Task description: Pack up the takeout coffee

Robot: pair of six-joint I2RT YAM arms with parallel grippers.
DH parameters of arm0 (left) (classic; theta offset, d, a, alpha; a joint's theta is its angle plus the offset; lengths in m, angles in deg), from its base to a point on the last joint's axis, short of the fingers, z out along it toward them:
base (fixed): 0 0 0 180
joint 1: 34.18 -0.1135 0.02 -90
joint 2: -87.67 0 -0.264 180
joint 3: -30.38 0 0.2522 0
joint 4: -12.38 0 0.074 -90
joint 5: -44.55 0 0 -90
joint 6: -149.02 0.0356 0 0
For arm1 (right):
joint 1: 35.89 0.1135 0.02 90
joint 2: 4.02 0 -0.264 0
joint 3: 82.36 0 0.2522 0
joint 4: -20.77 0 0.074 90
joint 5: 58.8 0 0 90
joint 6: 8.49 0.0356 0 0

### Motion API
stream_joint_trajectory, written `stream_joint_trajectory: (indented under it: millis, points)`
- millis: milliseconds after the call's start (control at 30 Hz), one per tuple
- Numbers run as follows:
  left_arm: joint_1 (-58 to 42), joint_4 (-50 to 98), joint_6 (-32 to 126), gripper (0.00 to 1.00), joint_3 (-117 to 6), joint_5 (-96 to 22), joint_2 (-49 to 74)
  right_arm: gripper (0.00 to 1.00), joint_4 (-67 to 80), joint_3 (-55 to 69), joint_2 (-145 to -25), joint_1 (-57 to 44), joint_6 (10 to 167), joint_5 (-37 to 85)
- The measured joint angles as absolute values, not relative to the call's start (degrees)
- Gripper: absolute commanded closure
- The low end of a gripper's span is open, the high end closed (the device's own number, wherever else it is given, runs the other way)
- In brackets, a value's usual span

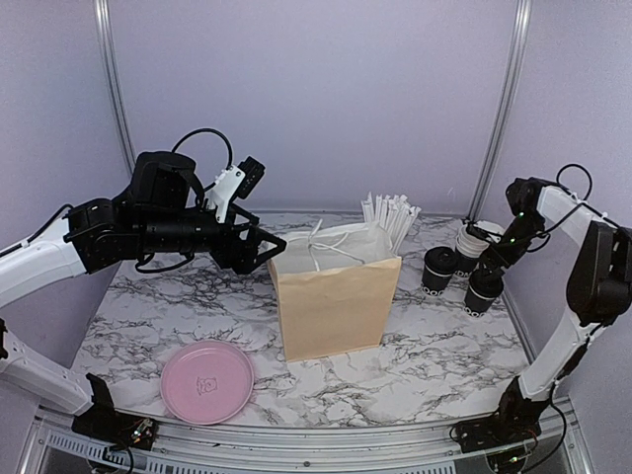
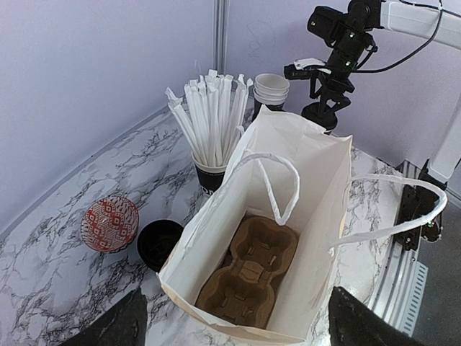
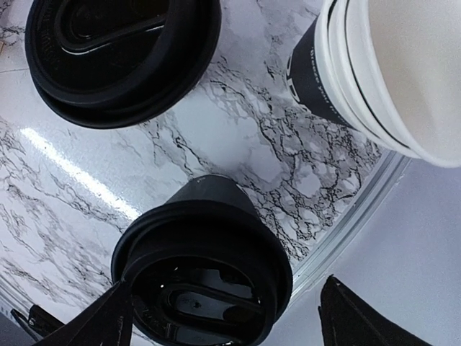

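Two black lidded takeout coffee cups stand right of the paper bag: one [image 1: 437, 269] close to the bag, the other [image 1: 484, 291] nearer the table's right edge. My right gripper [image 1: 491, 265] hangs open just over that second cup [image 3: 202, 281]. Its left finger [image 3: 108, 321] is at the lid's rim and its right finger [image 3: 360, 317] stands apart from it. The first cup's lid [image 3: 119, 54] shows at the upper left. My left gripper [image 2: 238, 331] is open above the near rim of the open bag [image 2: 317, 180]. A brown two-hole carrier [image 2: 248, 270] lies on the bag's floor.
A black cup of white straws [image 2: 212, 122] and a stack of open cups [image 2: 271, 88] stand behind the bag. A red patterned bowl [image 2: 109, 223] and a round black piece [image 2: 158, 244] sit beside the bag. A pink plate [image 1: 207, 380] lies front left.
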State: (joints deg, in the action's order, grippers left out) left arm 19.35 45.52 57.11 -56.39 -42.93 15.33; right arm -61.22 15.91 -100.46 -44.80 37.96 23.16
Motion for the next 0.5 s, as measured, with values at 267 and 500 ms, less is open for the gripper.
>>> stream_joint_trajectory:
  millis: [267,500]
  points:
    - [19.35,45.52,57.11,0.13,-56.37,-42.62,15.33,0.12,-62.25,16.02,-100.44,-44.80,37.94,22.25]
    - [19.35,45.52,57.11,0.13,-56.37,-42.47,15.33,0.20,-62.12,15.45,-100.44,-44.80,37.96,22.75]
